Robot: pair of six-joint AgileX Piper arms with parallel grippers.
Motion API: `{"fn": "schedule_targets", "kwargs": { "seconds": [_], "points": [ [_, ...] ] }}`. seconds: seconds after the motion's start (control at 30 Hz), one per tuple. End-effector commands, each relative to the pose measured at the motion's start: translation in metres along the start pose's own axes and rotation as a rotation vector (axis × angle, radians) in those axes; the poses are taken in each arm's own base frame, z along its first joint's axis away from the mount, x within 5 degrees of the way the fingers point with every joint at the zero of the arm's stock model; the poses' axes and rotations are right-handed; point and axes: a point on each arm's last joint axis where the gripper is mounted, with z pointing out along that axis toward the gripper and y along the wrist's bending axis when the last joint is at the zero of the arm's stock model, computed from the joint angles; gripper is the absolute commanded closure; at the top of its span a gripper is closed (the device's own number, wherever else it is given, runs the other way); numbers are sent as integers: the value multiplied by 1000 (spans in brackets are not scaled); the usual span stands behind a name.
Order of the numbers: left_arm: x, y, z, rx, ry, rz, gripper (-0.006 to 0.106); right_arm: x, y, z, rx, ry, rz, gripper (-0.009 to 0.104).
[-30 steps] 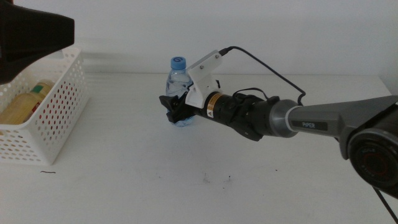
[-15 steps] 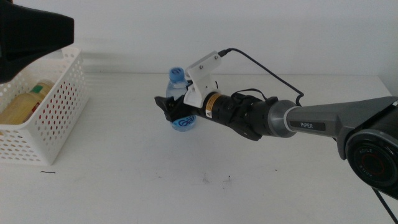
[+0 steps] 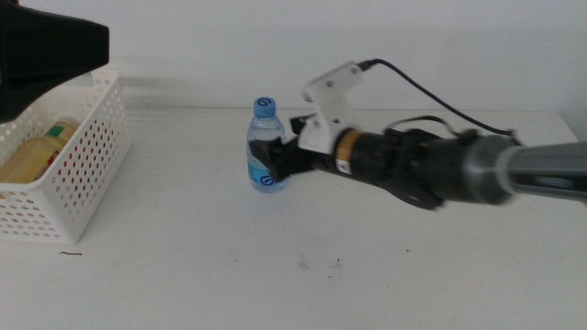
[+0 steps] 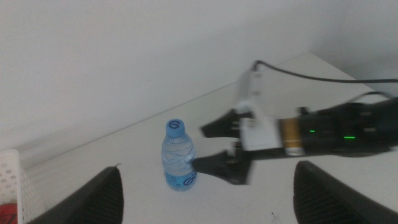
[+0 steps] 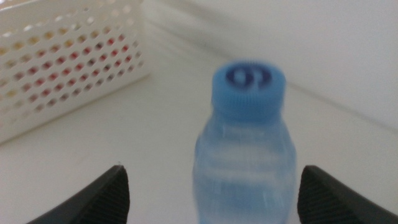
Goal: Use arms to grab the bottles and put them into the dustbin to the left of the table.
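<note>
1. Near the middle of the white bench [image 3: 183, 284], the water bottle [image 3: 265, 147] stands upright, blue cap on.
2. Right end effector [image 3: 278, 158]: open, fingers to the right of the bottle; contact cannot be told.
3. Left end effector [image 4: 208, 186]: open, raised above the bench.
4. Basket [image 3: 78, 170]: at the bench's left, well apart, holding a yellow bottle [image 3: 37, 156].

Blue-capped water bottle [image 5: 245, 162] stands just beyond open pincer [image 5: 211, 186] jaws.
</note>
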Motion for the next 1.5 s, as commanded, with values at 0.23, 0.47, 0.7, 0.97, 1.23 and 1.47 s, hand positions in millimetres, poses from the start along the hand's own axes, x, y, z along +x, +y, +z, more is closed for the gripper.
{"fn": "schedule_targets", "kwargs": {
  "seconds": [0.23,0.47,0.7,0.97,1.23,1.47],
  "points": [
    [0,0,0,1,-13,-3,7,-72,24,-171,163,-49,115,21],
    [0,0,0,1,-13,-3,7,-129,55,-288,152,-33,-5,24],
    [0,0,0,1,-13,-3,7,-159,67,-341,99,75,-37,24],
    [0,0,0,1,-13,-3,7,-161,68,-348,102,108,-37,24],
    [0,0,0,1,-13,-3,7,-161,69,-347,91,104,-26,24],
    [19,9,22,-64,-36,14,7,-161,69,-347,91,104,-26,24]
  ]
}}
